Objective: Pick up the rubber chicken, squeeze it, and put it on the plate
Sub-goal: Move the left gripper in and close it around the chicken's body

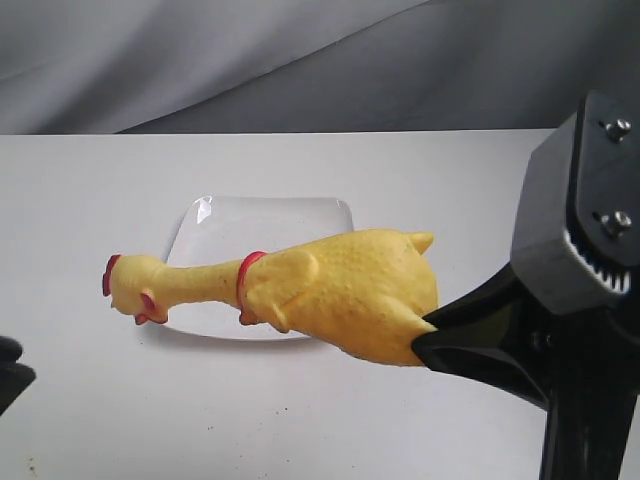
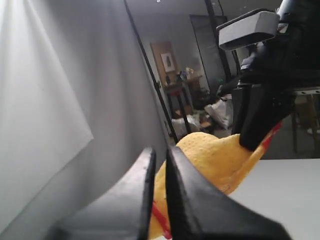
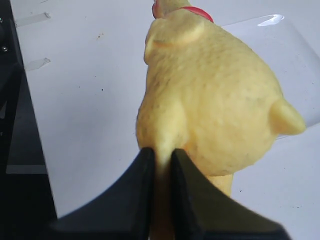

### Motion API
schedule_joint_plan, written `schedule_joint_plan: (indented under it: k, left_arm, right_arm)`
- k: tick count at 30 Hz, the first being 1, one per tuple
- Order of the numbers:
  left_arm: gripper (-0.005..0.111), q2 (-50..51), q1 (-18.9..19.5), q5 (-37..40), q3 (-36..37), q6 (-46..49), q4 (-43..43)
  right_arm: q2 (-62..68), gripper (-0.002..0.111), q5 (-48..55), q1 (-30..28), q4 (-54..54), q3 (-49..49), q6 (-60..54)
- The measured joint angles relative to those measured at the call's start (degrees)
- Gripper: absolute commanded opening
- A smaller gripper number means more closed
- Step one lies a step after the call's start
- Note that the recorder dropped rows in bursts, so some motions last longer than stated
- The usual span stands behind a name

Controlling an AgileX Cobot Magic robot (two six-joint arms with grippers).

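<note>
The yellow rubber chicken hangs roughly level over the front of the clear square plate, its red-combed head pointing left past the plate's edge. My right gripper is shut on the thin leg end behind the plump body. In the right wrist view the jaws pinch that yellow leg, with the chicken's body and the plate beyond. My left gripper is shut with nothing in it, low at the left edge, with the chicken beyond it.
The white table stretches around the plate, and a grey cloth hangs behind it. Two strips of clear tape lie on the table near its dark edge.
</note>
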Motion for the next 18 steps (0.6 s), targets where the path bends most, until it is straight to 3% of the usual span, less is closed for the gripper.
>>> schedule_joint_plan:
  k: [3, 6, 12, 18]
  left_arm:
    - [0.060, 7.3, 0.0, -2.2, -5.9, -5.2, 5.9]
    - [0.078, 15.8, 0.0, -6.8, -13.7, -11.5, 12.3]
    - [0.078, 31.0, -1.5, -10.0, -28.5, -22.2, 31.4]
    - [0.078, 41.4, -8.6, -5.0, -34.9, -20.5, 34.9]
  right_arm:
    - [0.0, 0.000, 0.0, 0.0, 0.1, 0.0, 0.0]
    - [0.0, 0.000, 0.0, 0.0, 0.5, 0.0, 0.0]
    - [0.0, 0.000, 0.0, 0.0, 2.4, 0.0, 0.0]
    - [0.0, 0.000, 0.8, 0.0, 2.8, 0.0, 0.0]
